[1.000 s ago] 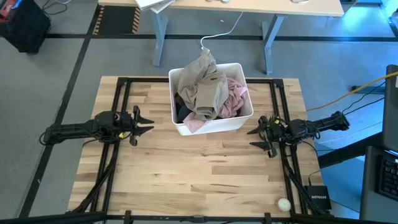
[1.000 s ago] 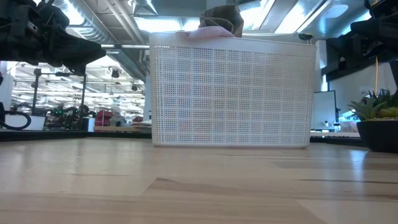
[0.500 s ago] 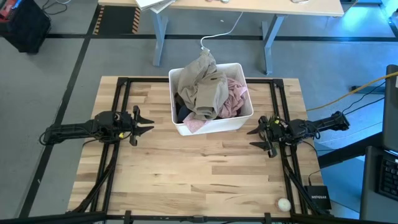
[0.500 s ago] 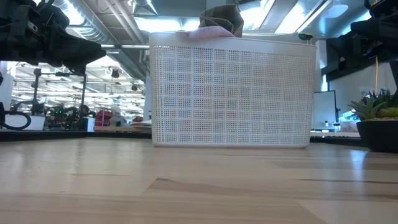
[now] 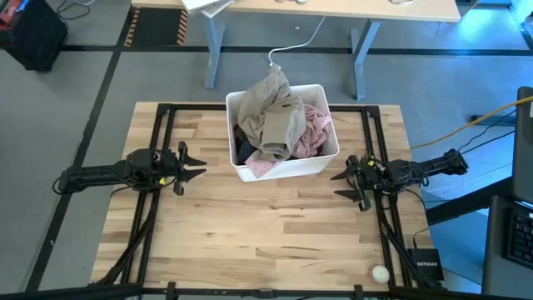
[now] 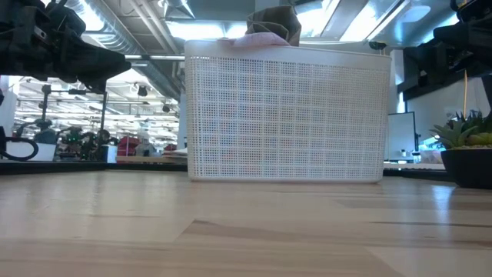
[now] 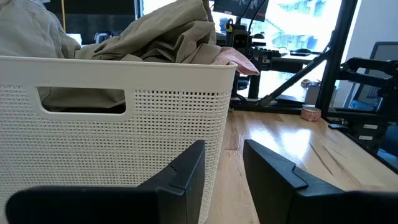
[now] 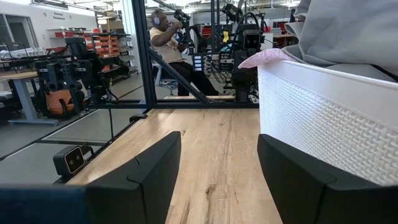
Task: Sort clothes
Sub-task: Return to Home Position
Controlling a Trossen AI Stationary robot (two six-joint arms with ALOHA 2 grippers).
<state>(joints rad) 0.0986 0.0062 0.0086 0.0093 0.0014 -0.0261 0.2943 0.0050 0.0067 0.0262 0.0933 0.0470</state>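
The clothes lie heaped in a white perforated bin (image 5: 287, 169) that stands on its base at the far middle of the table. A khaki-beige garment (image 5: 275, 117) is on top and sticks up above the rim (image 6: 275, 21). A pale pink one (image 5: 314, 131) lies at the right, and a dark one (image 5: 244, 148) shows at the left. My left gripper (image 5: 201, 166) waits open, level, left of the bin, whose wall (image 7: 93, 143) fills the left half or so of its wrist view. My right gripper (image 5: 335, 186) waits open, level, right of the bin (image 8: 336, 118). Nothing is between either pair of fingers.
Black frame rails (image 5: 158, 150) run along the table's left, right and far sides. A small white round object (image 5: 380, 272) and a black box (image 5: 426, 267) sit at the near right corner. A potted plant (image 6: 465, 150) stands at the right. A person (image 8: 165, 31) sits far off.
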